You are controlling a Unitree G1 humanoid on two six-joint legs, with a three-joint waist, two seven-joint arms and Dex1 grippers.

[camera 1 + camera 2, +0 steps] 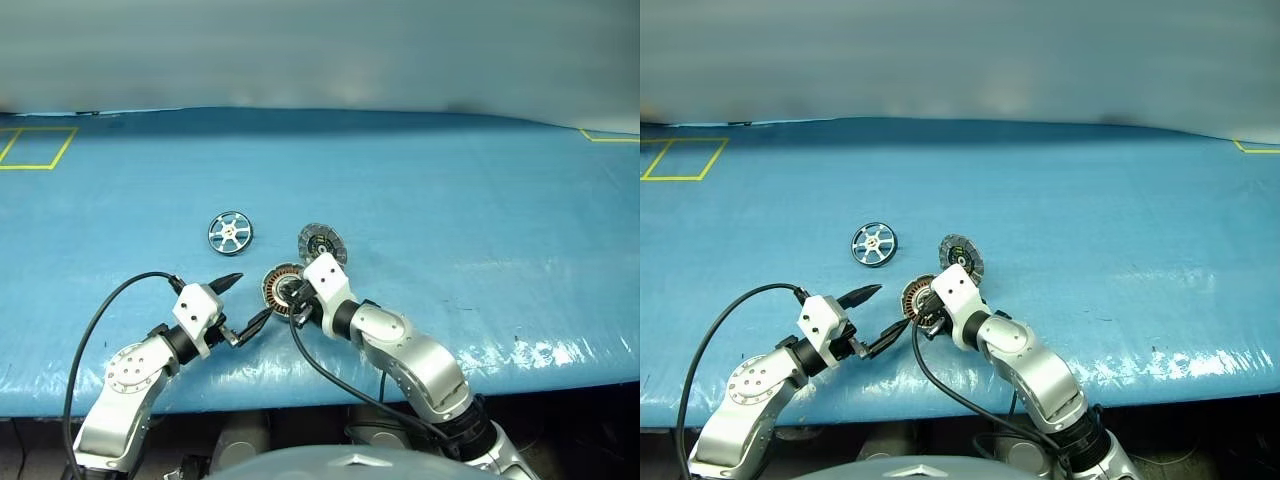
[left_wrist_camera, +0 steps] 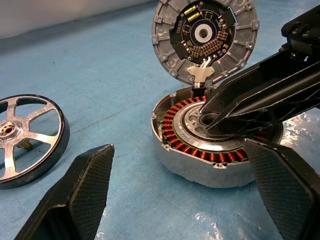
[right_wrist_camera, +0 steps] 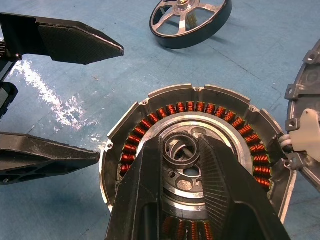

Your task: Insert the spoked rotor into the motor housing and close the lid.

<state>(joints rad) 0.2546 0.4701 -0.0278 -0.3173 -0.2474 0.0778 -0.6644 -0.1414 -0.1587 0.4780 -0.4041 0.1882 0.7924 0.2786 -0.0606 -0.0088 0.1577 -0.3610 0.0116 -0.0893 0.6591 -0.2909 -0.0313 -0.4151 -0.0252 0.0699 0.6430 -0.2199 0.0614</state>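
Observation:
The motor housing (image 1: 281, 287) lies on the blue table, its copper windings (image 3: 190, 107) facing up. Its lid (image 2: 205, 35) stands open on the far edge, circuit side showing. My right gripper (image 3: 180, 141) reaches into the housing from the near side and is shut on the silver centre ring. My left gripper (image 1: 243, 300) is open just left of the housing, one finger (image 2: 85, 190) on either side of it, apart from it. The spoked rotor (image 1: 231, 233) lies flat on the table to the far left of the housing, untouched.
Yellow tape marks sit at the table's far left (image 1: 35, 148) and far right (image 1: 610, 135) corners. Black cables (image 1: 110, 305) loop from both wrists near the table's front edge (image 1: 560, 375). Bare blue cover (image 1: 450, 220) spreads to the right and far side.

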